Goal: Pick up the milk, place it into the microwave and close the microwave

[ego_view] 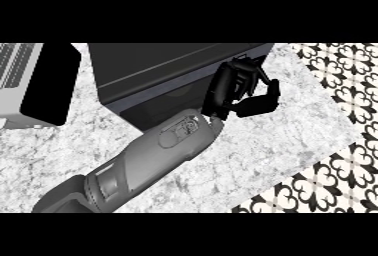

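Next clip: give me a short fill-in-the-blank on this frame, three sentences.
1. The forearm enters from the view's lower ___ corner.
2. The hand shows at the ___ end of the microwave, as seen in the view.
3. The hand's fingers are ___, with nothing visible in them.

Missing words: left; right; curled.

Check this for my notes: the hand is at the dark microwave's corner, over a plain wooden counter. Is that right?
Not quite. The head view shows the hand at the dark microwave's corner, but the counter is grey-white speckled stone, not plain wood.
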{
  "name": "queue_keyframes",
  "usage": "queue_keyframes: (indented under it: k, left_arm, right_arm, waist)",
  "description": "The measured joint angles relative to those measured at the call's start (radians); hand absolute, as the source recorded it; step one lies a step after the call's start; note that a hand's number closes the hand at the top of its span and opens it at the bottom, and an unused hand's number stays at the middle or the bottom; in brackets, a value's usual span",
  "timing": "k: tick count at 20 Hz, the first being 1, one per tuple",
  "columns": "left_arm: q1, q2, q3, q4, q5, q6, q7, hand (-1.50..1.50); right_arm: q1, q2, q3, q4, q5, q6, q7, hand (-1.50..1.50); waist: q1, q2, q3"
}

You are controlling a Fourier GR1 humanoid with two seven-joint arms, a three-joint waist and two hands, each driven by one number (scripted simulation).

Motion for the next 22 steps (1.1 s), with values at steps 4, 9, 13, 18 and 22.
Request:
queue_keyframes:
  k: [4, 9, 13, 18, 22]
  left_arm:
    - [-0.026, 0.000, -0.035, 0.012, 0.032, -0.019, 0.004, 1.50]
    - [-0.048, 0.000, -0.077, 0.025, 0.062, -0.053, -0.002, 1.50]
    - [-0.060, 0.000, -0.108, 0.030, 0.083, -0.089, -0.009, -1.50]
    - [-0.059, 0.000, -0.133, 0.030, 0.115, -0.119, -0.027, -1.50]
    - [-0.056, 0.000, -0.143, 0.025, 0.145, -0.138, -0.042, -1.50]
  right_arm:
    - [0.002, -0.026, -0.023, 0.010, -0.013, 0.001, 0.002, -1.50]
    - [0.014, -0.061, -0.055, 0.023, -0.031, 0.004, 0.004, -1.50]
    - [0.019, -0.086, -0.074, 0.027, -0.044, 0.006, 0.008, -1.50]
    - [0.039, -0.115, -0.096, 0.032, -0.060, 0.009, 0.014, -1.50]
    - [0.059, -0.133, -0.110, 0.035, -0.072, 0.013, 0.019, -1.50]
  waist:
    - [0.023, 0.001, 0.000]
    - [0.053, 0.000, 0.000]
    - [0.081, -0.001, -0.001]
    - [0.107, -0.004, -0.002]
    - [0.126, -0.008, -0.003]
